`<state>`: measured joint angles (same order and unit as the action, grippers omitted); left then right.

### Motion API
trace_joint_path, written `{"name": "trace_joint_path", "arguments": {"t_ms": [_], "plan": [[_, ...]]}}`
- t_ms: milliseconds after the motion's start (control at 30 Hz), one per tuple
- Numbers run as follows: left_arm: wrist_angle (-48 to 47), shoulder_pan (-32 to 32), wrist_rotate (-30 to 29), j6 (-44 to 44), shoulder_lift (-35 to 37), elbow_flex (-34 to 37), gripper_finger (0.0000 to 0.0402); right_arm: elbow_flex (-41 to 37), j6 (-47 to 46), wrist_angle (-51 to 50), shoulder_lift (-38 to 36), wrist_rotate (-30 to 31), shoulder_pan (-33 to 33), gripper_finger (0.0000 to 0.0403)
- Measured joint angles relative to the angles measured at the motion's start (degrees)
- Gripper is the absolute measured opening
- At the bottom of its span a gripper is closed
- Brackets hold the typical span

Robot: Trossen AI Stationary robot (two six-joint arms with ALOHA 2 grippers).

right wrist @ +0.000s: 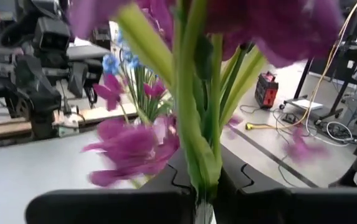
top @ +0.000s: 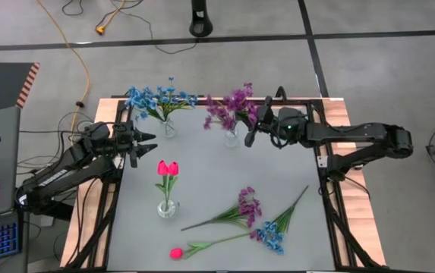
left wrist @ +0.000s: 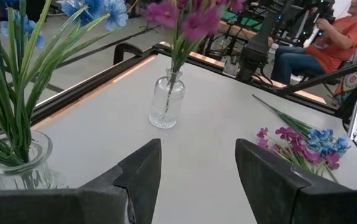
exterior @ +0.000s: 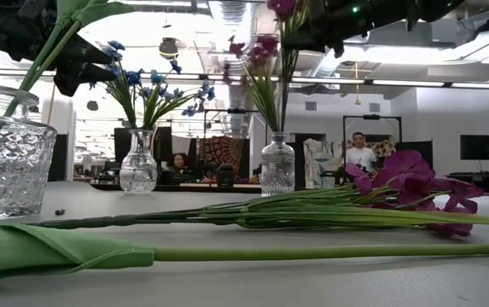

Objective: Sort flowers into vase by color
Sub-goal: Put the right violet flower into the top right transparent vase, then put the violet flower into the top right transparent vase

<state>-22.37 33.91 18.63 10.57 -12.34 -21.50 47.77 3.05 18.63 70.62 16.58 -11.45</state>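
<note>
Your left end effector hovers spread beside the blue flowers' vase. Your right end effector pinches a purple stem at the purple flowers' vase. Three stems lie on the tabletop.

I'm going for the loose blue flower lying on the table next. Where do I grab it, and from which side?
Grip the blue flower on its bare green stalk, up toward the thin end that points at the table's right edge. Come straight down with the fingers across the stalk. It lies flat and alone there; its bloom end is tangled against the loose purple flower and the tulip stalk.
</note>
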Motion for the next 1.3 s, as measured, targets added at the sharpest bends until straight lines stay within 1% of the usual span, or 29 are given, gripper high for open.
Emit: {"name": "trace_joint_path", "arguments": {"t_ms": [333,467,600,700,767,833,900,1000,1100,1300], "plan": [[0.00,0.02,0.02,0.00,0.00,0.00,0.0192,0.02,-0.12,-0.73,1.87,0.10,-0.34,0.0056],[0.00,0.02,0.02,0.00,0.00,0.00,0.0192,0.02,-2.34,-1.90,1.86,1.75,-0.38,0.0065],[0.00,0.02,0.02,0.00,0.00,0.00,0.0192,0.02,-3.18,-1.98,1.85,1.84,-0.38,0.0099],[0.00,0.02,0.02,0.00,0.00,0.00,0.0192,0.02,-3.40,-2.39,1.85,1.86,-0.38,0.0142],[0.00,0.01,0.02,0.00,0.00,0.00,0.0192,0.11,-5.38,-3.54,1.83,1.88,-0.38,0.0176],[0.00,0.02,0.02,-0.02,0.00,0.00,0.0192,0.79,-7.92,-6.99,1.82,1.88,-0.38,0.0208],[0.00,0.02,0.02,0.00,0.00,0.00,0.0192,2.06,-9.19,-12.56,1.82,1.89,-0.38,0.0236],[0.00,0.02,0.03,-0.02,0.00,0.00,0.0192,4.25,-9.27,-21.45,1.82,1.97,-0.38,0.0262],[0.00,0.02,0.04,-0.02,0.00,0.00,0.0192,6.63,-9.07,-28.89,1.82,1.86,-0.25,0.0270],[0.00,0.01,0.04,-0.01,0.00,0.00,0.0192,11.36,-7.17,-41.11,1.80,1.71,-0.21,0.0271]]}}
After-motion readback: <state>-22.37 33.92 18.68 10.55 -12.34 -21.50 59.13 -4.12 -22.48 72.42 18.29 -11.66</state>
